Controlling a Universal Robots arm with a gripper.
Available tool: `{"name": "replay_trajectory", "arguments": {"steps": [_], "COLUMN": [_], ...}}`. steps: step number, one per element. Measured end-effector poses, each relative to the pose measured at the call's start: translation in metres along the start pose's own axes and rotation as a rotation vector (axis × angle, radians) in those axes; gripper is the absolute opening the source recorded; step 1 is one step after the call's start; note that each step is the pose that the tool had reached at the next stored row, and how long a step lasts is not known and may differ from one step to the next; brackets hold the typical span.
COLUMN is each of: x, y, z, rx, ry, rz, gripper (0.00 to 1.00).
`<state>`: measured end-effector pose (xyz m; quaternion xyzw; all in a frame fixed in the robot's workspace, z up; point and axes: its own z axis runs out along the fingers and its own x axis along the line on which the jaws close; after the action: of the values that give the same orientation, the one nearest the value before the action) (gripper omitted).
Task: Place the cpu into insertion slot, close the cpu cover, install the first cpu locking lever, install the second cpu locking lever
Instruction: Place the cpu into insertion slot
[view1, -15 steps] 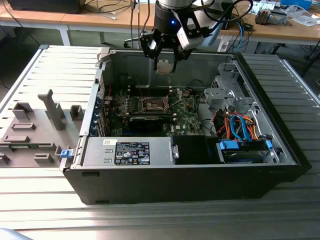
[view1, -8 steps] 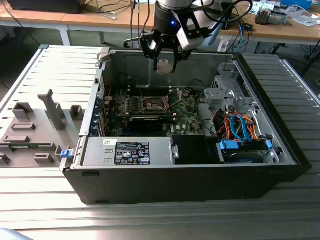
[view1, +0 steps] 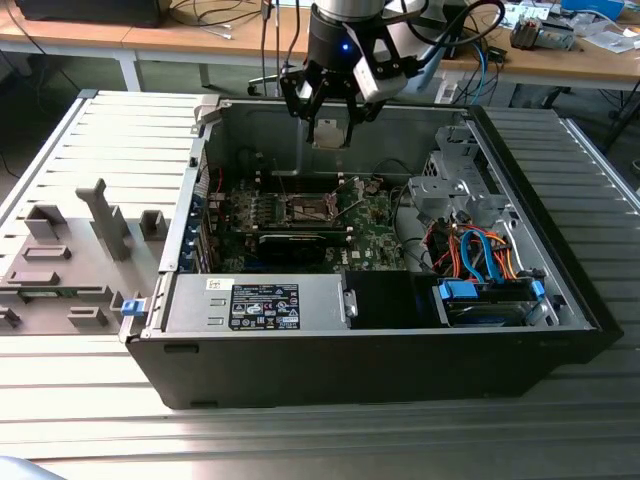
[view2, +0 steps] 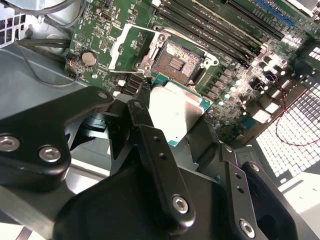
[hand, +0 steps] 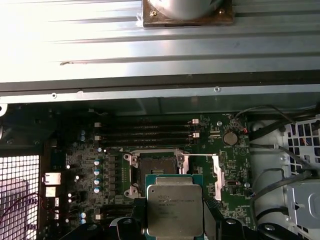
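The gripper (view1: 328, 135) is clamped on the cpu (hand: 175, 210), holding it above the open computer case (view1: 400, 360) and over the bare insertion slot (hand: 155, 170), with the cpu cover (view2: 118, 47) flipped open beside the slot. The case lies on a ribbed metal table (view1: 100, 420). Behind the case stand wooden benches (view1: 560, 60) strewn with cables.
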<state>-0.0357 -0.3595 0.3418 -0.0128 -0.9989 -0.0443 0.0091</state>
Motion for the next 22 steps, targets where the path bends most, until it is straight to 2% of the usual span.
{"name": "replay_trajectory", "arguments": {"steps": [22], "x": [-0.0001], "y": [-0.0005], "z": [0.0061], "rx": [0.0000], "ry": [0.0000], "rz": [0.000], "gripper": [0.54]}}
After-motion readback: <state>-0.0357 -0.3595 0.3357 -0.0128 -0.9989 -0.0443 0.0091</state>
